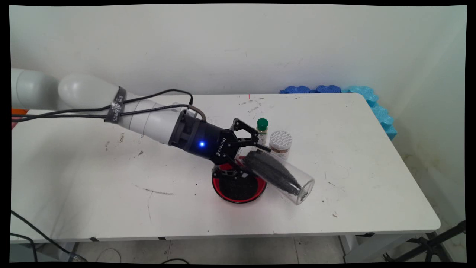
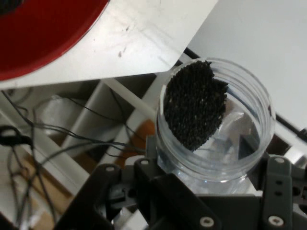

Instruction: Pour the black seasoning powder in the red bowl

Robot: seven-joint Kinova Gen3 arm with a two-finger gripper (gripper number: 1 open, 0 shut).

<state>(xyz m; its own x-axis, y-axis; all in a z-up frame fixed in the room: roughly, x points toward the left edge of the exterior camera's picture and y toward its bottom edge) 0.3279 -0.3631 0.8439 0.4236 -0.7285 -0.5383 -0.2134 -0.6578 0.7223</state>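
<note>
White surface under a plain wall: pincer clamps a clear jar of black granules, tilted over the red dish beside two spice bottles; I'd keep the mouth above the dish and tilt slowly.

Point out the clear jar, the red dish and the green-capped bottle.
clear jar (image 1: 297,186), main view, its lower clear wall.
red dish (image 1: 238,191), main view, its dark contents.
green-capped bottle (image 1: 262,124), main view, its cap.

One clear jar of black grains, one red bowl, two small lidded bottles: green-capped, white-capped.
</note>
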